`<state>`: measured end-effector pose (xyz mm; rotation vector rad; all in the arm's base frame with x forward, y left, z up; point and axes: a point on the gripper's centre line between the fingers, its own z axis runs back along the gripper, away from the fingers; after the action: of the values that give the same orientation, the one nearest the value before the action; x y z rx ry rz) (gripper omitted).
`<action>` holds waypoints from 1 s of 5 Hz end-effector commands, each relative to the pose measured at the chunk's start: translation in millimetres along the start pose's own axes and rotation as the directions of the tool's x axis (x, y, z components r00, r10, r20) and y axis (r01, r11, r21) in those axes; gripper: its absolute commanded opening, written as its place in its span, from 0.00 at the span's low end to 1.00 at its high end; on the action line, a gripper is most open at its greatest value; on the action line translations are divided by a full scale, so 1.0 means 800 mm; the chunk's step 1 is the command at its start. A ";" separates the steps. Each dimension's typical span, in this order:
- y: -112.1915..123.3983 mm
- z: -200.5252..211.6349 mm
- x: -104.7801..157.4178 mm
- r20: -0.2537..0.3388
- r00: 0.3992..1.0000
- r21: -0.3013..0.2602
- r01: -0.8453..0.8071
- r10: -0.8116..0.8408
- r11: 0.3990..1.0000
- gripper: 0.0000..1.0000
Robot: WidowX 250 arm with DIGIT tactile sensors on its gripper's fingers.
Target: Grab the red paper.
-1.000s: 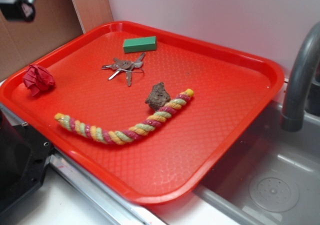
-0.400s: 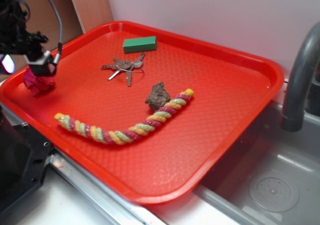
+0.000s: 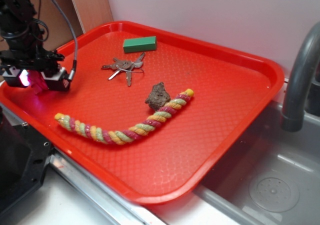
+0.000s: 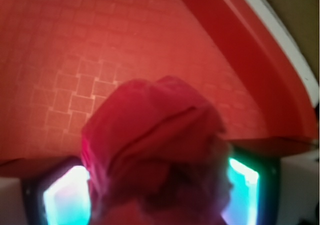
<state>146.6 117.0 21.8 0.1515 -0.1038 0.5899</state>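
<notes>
1. The gripper (image 3: 39, 80) stood low over the left edge of the red tray (image 3: 240, 110), at the left of the exterior frame.
2. The red paper (image 4: 155, 150) sat directly between the jaws in the wrist view, filling the lower centre of that frame, with a lit pad on each side of it.
3. In the exterior view the gripper body hid nearly all of the red paper; only a pink-red glow showed beneath it.
4. Jaw state: the jaws stood spread to either side of the wad. Whether they pressed it yet could not be told.
5. The wad showed no clear long axis. It was a rounded, dark-red ball with folded creases, resting on the tray's textured floor just inside the raised rim.
6. Judgement: the coming move required only closing, since the wad lay centred in the gap with no sideways offset.
7. The keys (image 3: 124, 66), green block (image 3: 139, 44), brown lump (image 3: 157, 96) and twisted rope (image 3: 125, 127) lay well apart from the jaws.
</notes>
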 end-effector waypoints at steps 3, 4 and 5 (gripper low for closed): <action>-0.003 0.026 0.003 0.057 0.989 0.065 0.133 -0.136 0.989 0.00; -0.010 0.053 -0.002 0.064 0.983 0.091 0.167 -0.173 0.982 0.00; -0.025 0.121 -0.018 0.103 0.973 0.012 0.208 -0.208 0.978 0.00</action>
<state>141.7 74.0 106.7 0.1892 -0.1751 0.3846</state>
